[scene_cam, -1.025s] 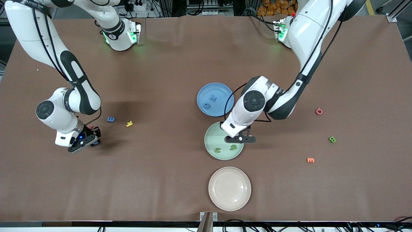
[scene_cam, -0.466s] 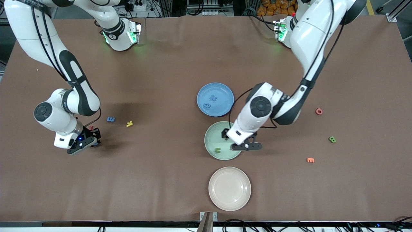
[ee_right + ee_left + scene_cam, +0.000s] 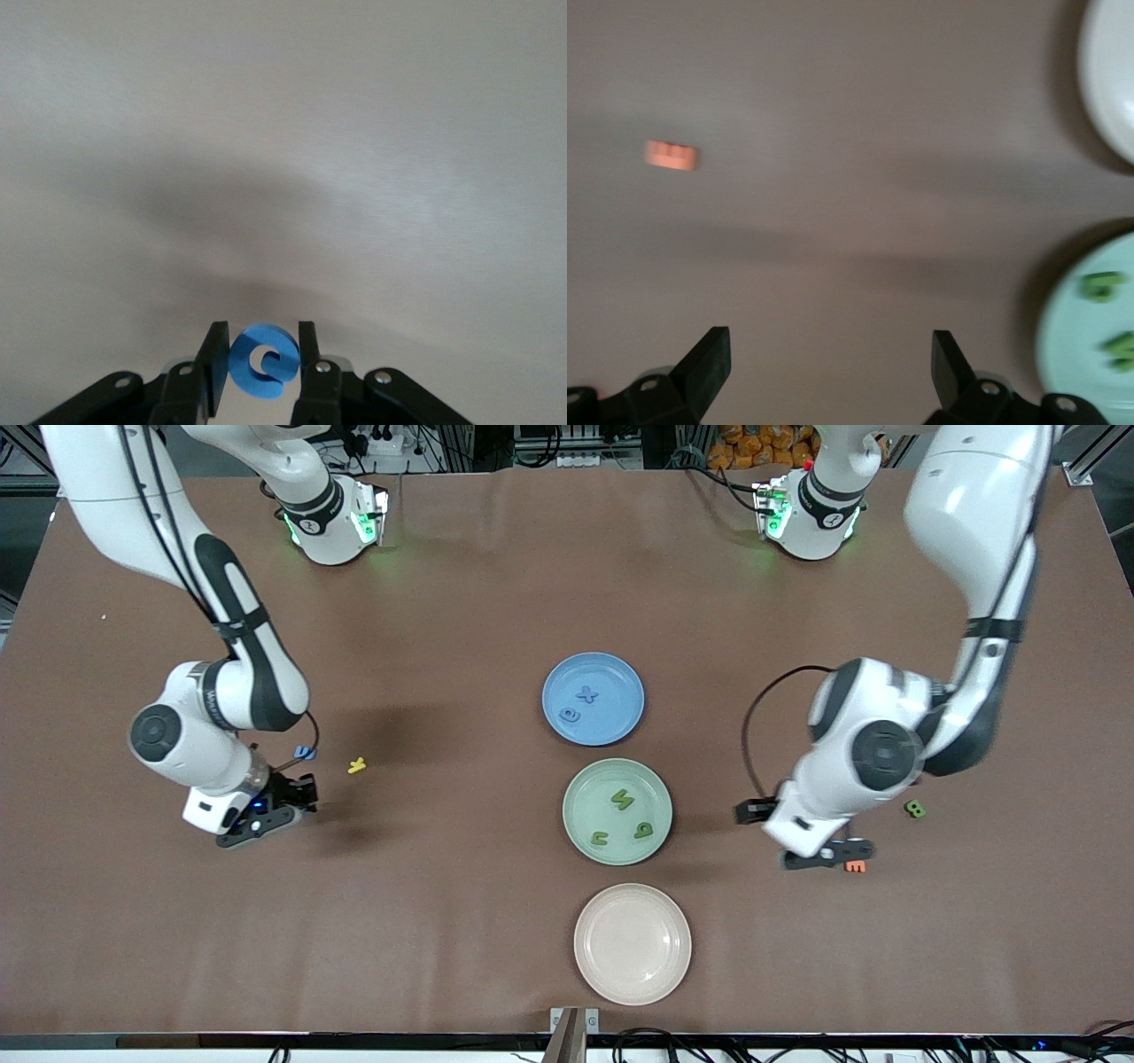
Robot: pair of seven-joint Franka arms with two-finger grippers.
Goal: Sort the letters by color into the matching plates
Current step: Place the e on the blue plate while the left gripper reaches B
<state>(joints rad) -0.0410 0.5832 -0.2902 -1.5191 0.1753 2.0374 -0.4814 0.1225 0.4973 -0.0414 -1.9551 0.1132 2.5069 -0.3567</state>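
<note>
Item: small flat blue foam letter [image 3: 262, 361], clamped between the fingers of the right gripper [image 3: 266, 817], carried over the brown table [image 3: 443, 868] toward the blue plate. Light, soft, compressible (judged); best pinched across its flat faces, gently, lest it buckle or twist. Destination: round medium-blue matte plate [image 3: 611, 726], holding two blue letters; pale mint-green plate [image 3: 580, 793] holds three green. Left gripper [image 3: 828, 856], fingers spread apart and empty, is over the table beside a small orange letter [image 3: 856, 866]. Loose: another blue letter [image 3: 305, 753], green letter [image 3: 914, 810].

The right arm partly hides a blue letter [image 3: 306, 753] on the table.
</note>
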